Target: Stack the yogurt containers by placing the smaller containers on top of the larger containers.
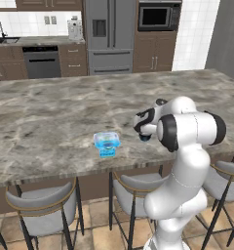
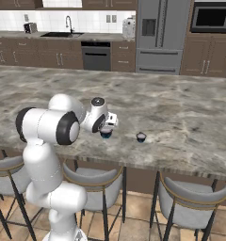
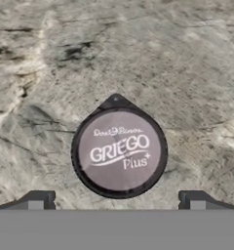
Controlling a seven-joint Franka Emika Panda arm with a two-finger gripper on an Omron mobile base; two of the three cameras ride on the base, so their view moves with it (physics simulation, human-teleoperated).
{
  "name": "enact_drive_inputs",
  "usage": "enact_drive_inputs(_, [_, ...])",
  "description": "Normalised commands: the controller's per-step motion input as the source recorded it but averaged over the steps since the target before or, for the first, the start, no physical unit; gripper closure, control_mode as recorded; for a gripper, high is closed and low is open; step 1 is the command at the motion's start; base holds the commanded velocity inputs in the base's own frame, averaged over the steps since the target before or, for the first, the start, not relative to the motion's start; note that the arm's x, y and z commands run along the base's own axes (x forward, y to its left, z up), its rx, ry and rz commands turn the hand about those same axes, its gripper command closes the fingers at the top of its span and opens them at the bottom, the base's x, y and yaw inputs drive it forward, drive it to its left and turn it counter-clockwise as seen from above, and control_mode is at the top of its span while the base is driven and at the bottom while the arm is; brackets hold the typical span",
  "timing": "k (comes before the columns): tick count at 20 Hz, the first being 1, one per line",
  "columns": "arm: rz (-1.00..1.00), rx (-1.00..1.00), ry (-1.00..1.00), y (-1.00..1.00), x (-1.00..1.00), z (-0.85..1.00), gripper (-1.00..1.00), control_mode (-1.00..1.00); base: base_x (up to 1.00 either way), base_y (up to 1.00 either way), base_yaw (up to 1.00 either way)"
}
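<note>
We hold our gripper (image 3: 116, 200) just above the small dark cup (image 3: 119, 152) on the marble counter (image 3: 187, 73), fingers spread wide and gripping nothing. Seen from the hand, the cup's pale lid lies centred between the two tips, so the coming move looks like a straight drop. The tinier cup (image 2: 141, 137) sits well to the right, the blue tub (image 1: 107, 144) to the left near the counter's near edge
</note>
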Motion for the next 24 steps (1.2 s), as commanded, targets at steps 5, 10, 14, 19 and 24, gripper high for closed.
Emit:
enact_drive_inputs(5, [0.00,0.00,0.00,0.00,0.05,-0.11,-1.00,-1.00,0.00,0.00,0.00])
enact_drive_inputs(10, [0.00,0.00,0.00,0.00,0.06,-0.11,-1.00,-1.00,0.00,0.00,0.00])
enact_drive_inputs(14, [0.00,0.00,0.00,0.00,0.10,-0.09,-1.00,-1.00,0.00,0.00,0.00])
enact_drive_inputs(19, [0.00,0.00,0.00,0.00,0.14,-0.07,-1.00,-1.00,0.00,0.00,0.00])
enact_drive_inputs(24, [0.00,0.00,0.00,0.00,0.16,-0.06,-1.00,-1.00,0.00,0.00,0.00])
